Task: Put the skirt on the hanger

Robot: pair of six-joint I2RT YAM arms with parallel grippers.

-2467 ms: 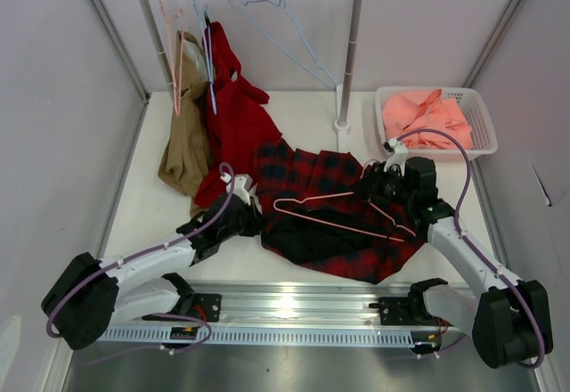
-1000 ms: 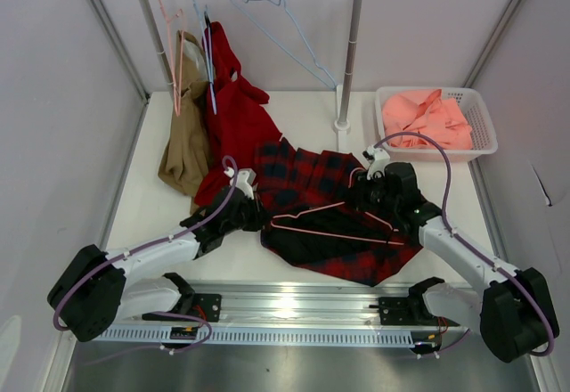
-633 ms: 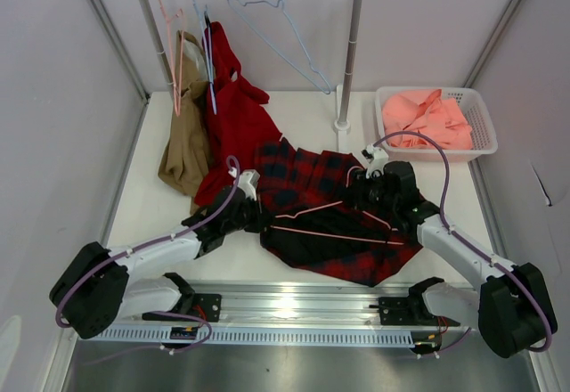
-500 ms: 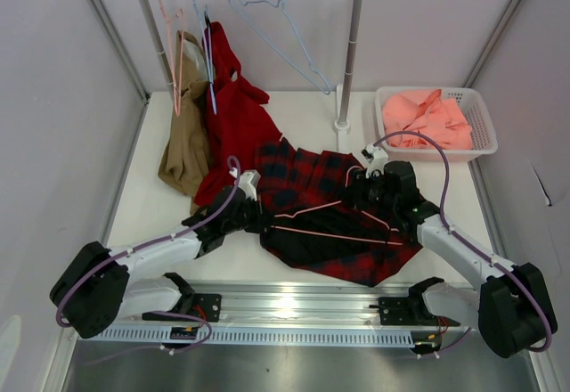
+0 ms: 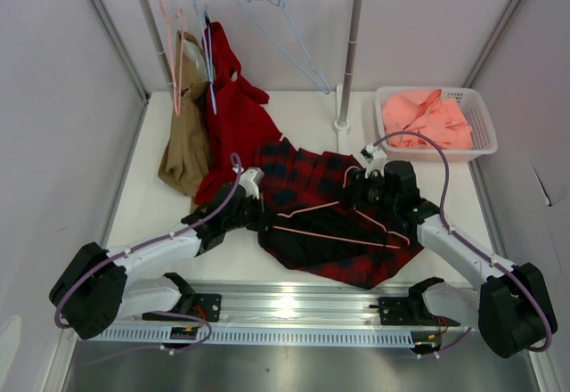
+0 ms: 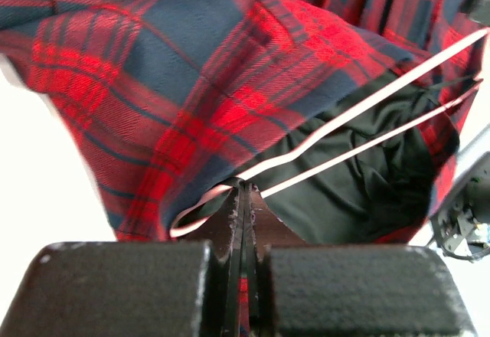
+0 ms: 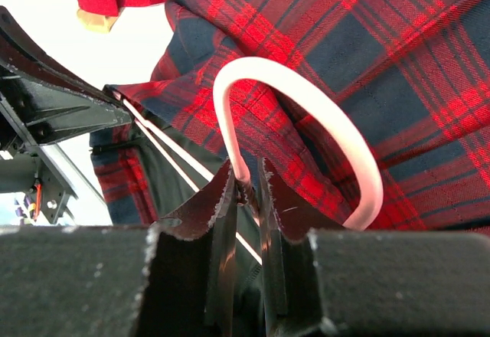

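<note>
White bench (image 5: pixel 142 205) carries the skirt (image 5: pixel 307 174) mid-near, between your arms. Your left tool (image 6: pixel 242 191) is pinched shut on its edge, and your right tool (image 7: pixel 246 180) narrowly grips the hanger (image 7: pixel 306 115) below the hook. It seems only partly tucked in; full seating remains.

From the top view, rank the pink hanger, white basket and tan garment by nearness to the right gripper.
1. pink hanger, held by the right gripper, across the skirt.
2. white basket, behind and to its right.
3. tan garment, far left by the rail post.
</note>
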